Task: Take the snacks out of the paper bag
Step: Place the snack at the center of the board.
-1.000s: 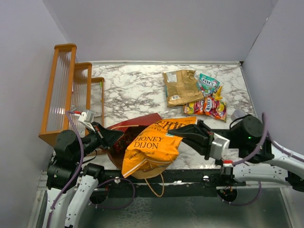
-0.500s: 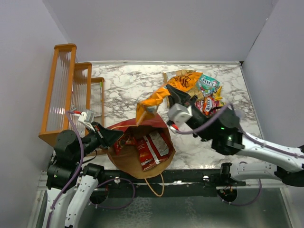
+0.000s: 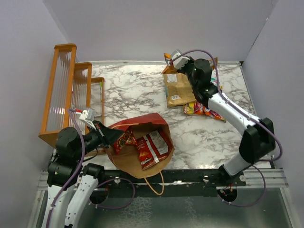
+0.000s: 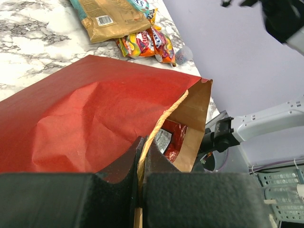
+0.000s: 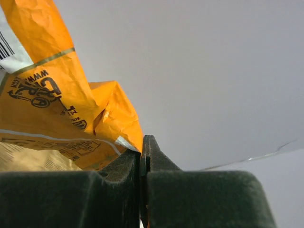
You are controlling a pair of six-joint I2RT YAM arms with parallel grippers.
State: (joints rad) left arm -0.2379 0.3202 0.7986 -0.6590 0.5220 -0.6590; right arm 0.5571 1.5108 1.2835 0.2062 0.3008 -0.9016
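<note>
The paper bag point(image 3: 124, 161), dark red outside and kraft inside, lies open at the near left with red packets point(image 3: 148, 148) inside. My left gripper point(image 3: 103, 135) is shut on the bag's tan handle point(image 4: 156, 130) at the rim. In the left wrist view the bag's red side point(image 4: 90, 114) fills the middle left of the frame and a red packet point(image 4: 175, 135) shows in its mouth. My right gripper point(image 3: 175, 58) is at the far back wall, shut on an edge of the orange chip bag point(image 5: 52, 99). The arm hides most of this bag point(image 3: 166, 69) in the top view.
A gold-brown snack bag point(image 3: 179, 88) and red-yellow candy packs point(image 3: 200, 109) lie on the marble table point(image 3: 133, 90) at the back right, under my right arm. An orange wooden rack point(image 3: 66, 90) stands along the left side. Walls close in the table.
My right arm has lifted the orange chip bag out of the paper bag and carried it to the far back of the table. The left gripper still holds the bag.
</note>
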